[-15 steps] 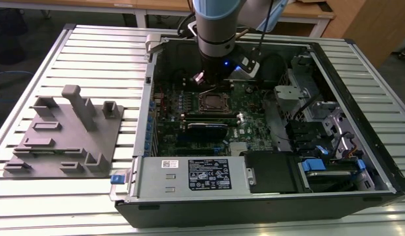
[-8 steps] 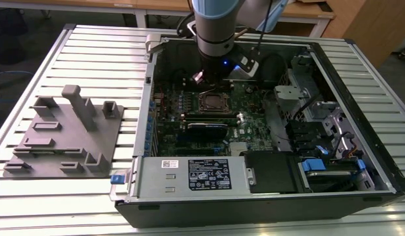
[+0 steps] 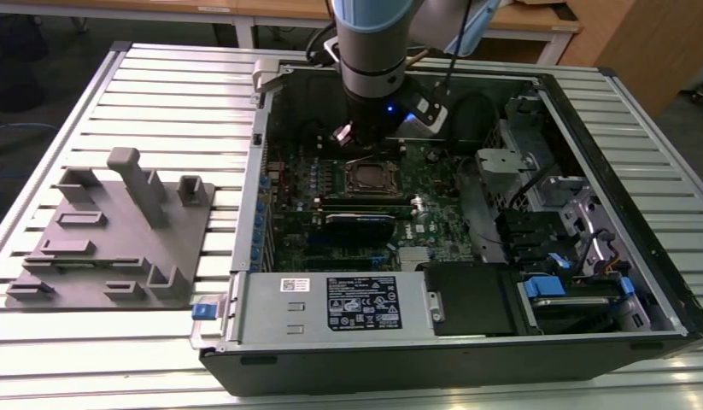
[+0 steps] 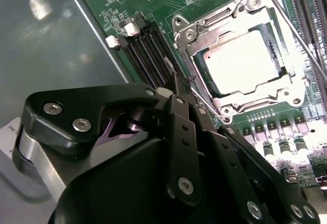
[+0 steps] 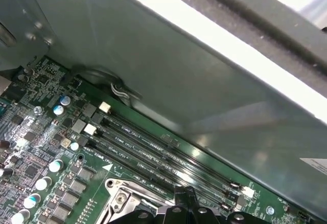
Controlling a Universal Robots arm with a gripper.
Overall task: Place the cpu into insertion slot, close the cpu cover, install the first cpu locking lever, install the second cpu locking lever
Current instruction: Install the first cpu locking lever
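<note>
Gripper (image 4: 176, 83), clenched, stood at the hooked end of a locking lever (image 4: 209, 98) beside the closed cpu cover (image 4: 200, 36); pressing steadily, without slipping off the thin rod, seemed essential.

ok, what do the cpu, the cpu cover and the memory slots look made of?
cpu: metal face, dull silver-grey, matte, flat even sheen.
cpu cover: probably stamped steel, bright silver, glinting on its bent edges.
Memory slots: likely moulded plastic, black, with white end clips.
</note>
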